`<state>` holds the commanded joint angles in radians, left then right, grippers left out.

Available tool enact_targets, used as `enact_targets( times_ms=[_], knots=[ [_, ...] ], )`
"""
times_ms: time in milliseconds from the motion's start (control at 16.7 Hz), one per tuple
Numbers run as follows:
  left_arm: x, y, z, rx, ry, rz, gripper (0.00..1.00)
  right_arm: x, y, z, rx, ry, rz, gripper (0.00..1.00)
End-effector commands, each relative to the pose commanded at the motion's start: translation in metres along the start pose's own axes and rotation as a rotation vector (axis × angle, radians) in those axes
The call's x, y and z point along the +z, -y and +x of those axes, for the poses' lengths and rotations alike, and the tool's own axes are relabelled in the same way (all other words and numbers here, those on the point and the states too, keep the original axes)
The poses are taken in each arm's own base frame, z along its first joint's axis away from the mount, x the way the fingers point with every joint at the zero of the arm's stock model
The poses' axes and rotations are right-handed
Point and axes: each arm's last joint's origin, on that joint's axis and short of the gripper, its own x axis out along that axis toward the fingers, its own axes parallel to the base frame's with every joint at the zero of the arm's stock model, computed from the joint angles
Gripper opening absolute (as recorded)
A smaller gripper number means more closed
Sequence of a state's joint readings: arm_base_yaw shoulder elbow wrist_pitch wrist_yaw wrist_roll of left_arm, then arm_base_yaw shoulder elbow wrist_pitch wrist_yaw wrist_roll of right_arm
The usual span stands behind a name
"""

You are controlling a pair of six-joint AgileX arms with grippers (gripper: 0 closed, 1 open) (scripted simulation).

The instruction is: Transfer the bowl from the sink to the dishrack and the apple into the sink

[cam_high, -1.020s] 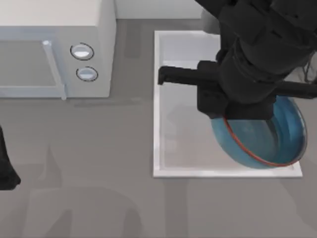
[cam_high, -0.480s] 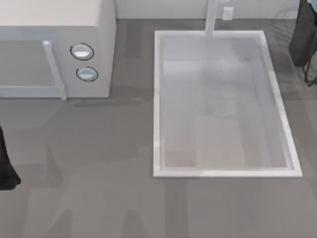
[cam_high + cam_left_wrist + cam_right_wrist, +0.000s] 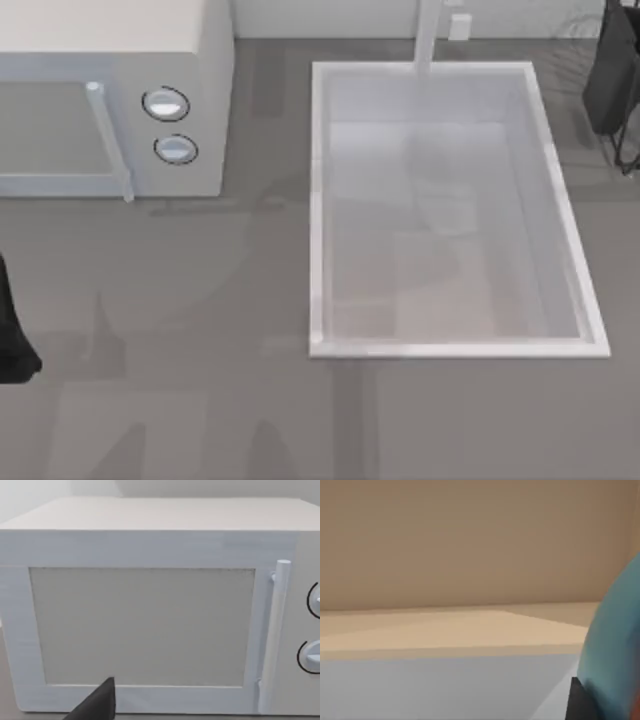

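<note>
A: Where is the sink [image 3: 318, 200] found, and how much room is left around it?

B: The sink is set into the grey tabletop [image 3: 200, 400] just right of the microwave [image 3: 110, 100]. A strip of bare tabletop is left between the microwave's side and the sink's left rim. The basin is seen open from rim to rim, with the faucet [image 3: 428, 35] standing at its far edge. A wide band of tabletop lies open before the near rim.

A: And the bowl [image 3: 615, 650]?

B: In the right wrist view the teal bowl is seen close against a dark finger [image 3: 577, 702] of the right end effector. A grip is suggested, though how far the fingers stand open cannot be told. A dark part of the dishrack is seen beyond the sink's far right corner.

A: The left arm [image 3: 12, 340]?

B: It is parked at the tabletop's left edge, well apart from the sink. Its wrist view faces the microwave door [image 3: 142, 625] and handle [image 3: 272, 630], with one dark fingertip [image 3: 100, 702] showing; its opening cannot be told.
</note>
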<state>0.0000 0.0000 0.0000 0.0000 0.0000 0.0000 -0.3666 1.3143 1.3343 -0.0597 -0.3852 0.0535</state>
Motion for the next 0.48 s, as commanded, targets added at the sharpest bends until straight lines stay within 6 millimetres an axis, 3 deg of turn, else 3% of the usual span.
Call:
enact_targets(
  times_ms=[180,480],
  knots=[
    [0.0,0.0,0.0,0.0,0.0,0.0,1.0,0.0032,0.0136,-0.0066,-0.039,0.044,-0.054,0.0],
    [0.0,0.0,0.0,0.0,0.0,0.0,1.0,0.002,0.0136,-0.0043,-0.039,0.039,-0.05,0.0]
  ],
)
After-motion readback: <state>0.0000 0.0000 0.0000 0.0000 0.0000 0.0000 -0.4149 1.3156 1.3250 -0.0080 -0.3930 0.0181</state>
